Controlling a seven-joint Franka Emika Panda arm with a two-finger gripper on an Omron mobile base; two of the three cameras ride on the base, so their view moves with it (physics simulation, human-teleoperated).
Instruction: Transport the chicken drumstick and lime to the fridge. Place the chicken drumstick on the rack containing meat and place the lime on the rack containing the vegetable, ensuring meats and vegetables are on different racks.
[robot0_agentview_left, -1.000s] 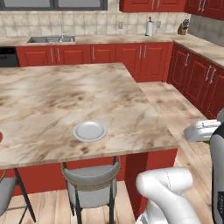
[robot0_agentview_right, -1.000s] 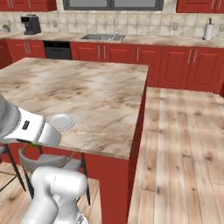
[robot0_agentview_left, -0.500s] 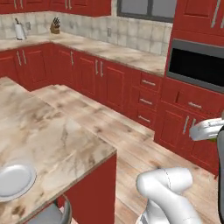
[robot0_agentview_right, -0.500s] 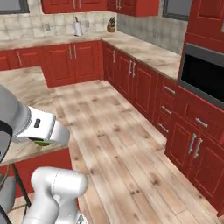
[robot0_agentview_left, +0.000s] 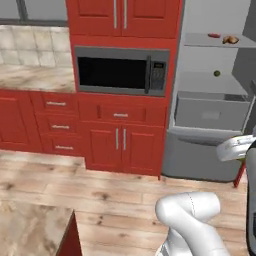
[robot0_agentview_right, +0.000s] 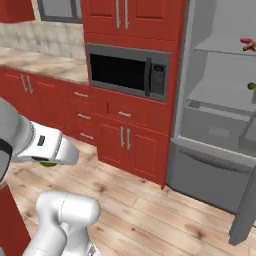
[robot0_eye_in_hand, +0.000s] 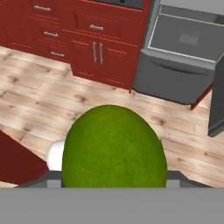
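The lime (robot0_eye_in_hand: 113, 151) is big and bright green in the hand view, and it hides my fingertips. My gripper (robot0_agentview_right: 52, 159) is shut on it, low at the left of the right base view, where a green sliver of the lime (robot0_agentview_right: 48, 163) peeks out under the hand. The fridge (robot0_agentview_left: 200, 150) stands open ahead to the right. On its highest rack (robot0_agentview_left: 200, 40) lie the red meat (robot0_agentview_left: 213, 35) and the golden-brown chicken drumstick (robot0_agentview_left: 230, 39). The second rack (robot0_agentview_left: 200, 82) carries the small dark olive vegetable (robot0_agentview_left: 216, 73).
A grey microwave (robot0_agentview_left: 120, 70) sits in red cabinets (robot0_agentview_left: 120, 140) left of the fridge. The open fridge door (robot0_agentview_right: 245, 210) juts out at the right. A corner of the marble island (robot0_agentview_left: 30, 230) lies at lower left. Wooden floor (robot0_agentview_left: 100, 190) stretches between me and the fridge.
The whole view has swung from the island and its white plate, past the corner cabinets, to the microwave and open fridge: the base has turned. The lime stays in the gripper.
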